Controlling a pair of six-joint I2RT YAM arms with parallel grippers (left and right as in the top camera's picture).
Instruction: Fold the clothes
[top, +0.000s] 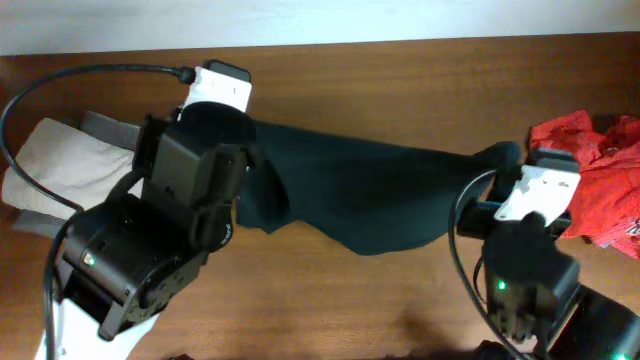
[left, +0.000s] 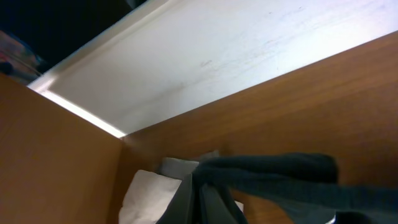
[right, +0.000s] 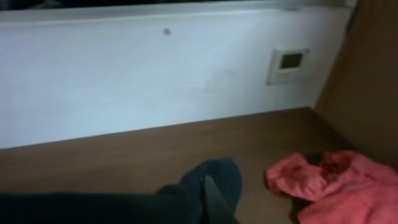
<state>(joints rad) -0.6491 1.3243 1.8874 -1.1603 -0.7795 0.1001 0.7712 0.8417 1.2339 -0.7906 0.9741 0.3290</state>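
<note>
A dark green garment (top: 360, 195) hangs stretched between my two grippers above the brown table. My left gripper (top: 232, 130) is shut on its left end; in the left wrist view the fingers (left: 202, 190) pinch the dark cloth (left: 273, 171). My right gripper (top: 505, 162) is shut on the right end; in the right wrist view the fingers (right: 208, 193) are closed in a bunched fold of the cloth (right: 214, 177). The garment's middle sags down toward the table.
A folded white and grey garment pile (top: 60, 160) lies at the left, also seen in the left wrist view (left: 146, 193). A crumpled red garment (top: 600, 170) lies at the right edge, also in the right wrist view (right: 329, 183). A white wall runs behind the table.
</note>
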